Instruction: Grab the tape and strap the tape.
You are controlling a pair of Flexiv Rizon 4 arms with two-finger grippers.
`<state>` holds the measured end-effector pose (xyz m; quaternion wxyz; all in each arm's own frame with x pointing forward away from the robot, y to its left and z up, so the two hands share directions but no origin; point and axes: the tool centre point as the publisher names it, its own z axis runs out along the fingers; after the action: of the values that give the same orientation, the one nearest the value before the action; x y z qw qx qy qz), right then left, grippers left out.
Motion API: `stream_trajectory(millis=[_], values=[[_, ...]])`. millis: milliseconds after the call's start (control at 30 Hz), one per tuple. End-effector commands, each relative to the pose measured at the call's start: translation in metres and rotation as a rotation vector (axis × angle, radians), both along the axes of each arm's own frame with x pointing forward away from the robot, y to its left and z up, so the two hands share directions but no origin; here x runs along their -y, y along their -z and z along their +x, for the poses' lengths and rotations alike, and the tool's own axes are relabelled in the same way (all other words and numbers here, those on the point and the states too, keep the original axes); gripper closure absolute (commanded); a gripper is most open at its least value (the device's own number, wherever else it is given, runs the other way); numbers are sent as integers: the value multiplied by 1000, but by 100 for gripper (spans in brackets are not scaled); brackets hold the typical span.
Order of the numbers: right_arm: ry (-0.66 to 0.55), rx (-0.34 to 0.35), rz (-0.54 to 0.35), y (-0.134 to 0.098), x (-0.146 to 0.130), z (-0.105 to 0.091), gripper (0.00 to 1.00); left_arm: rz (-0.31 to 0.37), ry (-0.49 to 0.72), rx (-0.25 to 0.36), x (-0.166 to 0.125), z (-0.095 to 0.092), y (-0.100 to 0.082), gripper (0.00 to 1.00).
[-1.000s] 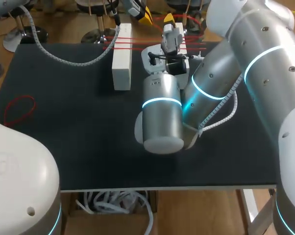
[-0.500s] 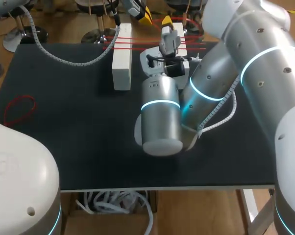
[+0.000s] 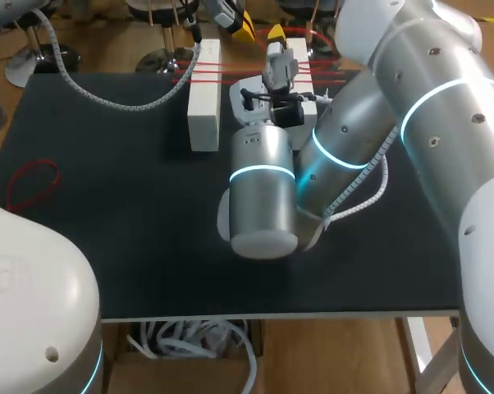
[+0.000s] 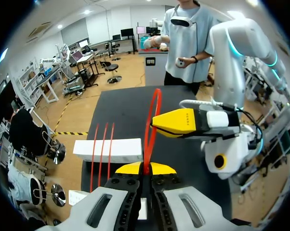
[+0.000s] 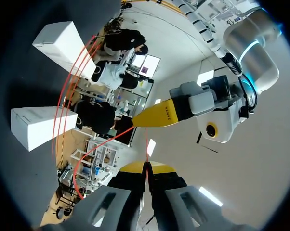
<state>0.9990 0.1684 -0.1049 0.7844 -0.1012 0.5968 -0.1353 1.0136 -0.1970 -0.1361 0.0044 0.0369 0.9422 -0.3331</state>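
Both hands pinch one thin red band above the far edge of the bench.
The left hand (image 4: pixel 145 169) has its yellow tips closed together on the red band (image 4: pixel 153 110), which rises from between them as a narrow, upright loop, bright red and thin as cord. The right hand (image 5: pixel 146 168) is likewise closed on a strand of it, a fine red line running out from its tips, and its yellow tip meets the loop side-on just ahead of the left hand. Below them on the black bench (image 3: pixel 132 246) stand a white block (image 5: pixel 63 43) and a second white block (image 5: pixel 36 126), set apart, with three more red bands (image 4: pixel 102 149) stretched taut across them side by side. A loose red loop (image 3: pixel 57 175) lies flat near the bench's left edge, well apart from the blocks.
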Motion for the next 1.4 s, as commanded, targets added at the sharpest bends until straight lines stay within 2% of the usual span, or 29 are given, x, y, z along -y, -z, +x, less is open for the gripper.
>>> stream_trajectory(millis=[33, 600, 1400], values=[[2, -8, -12, 1, -4, -1, 100, 4, 0, -2, 0, 0, -1, 100], [-1, -16, -22, 2, 5, 1, 100, 4, 0, -2, 0, 0, -1, 100], [-7, -15, -39, 10, -10, 0, 100, 4, 0, -2, 0, 0, -1, 100]])
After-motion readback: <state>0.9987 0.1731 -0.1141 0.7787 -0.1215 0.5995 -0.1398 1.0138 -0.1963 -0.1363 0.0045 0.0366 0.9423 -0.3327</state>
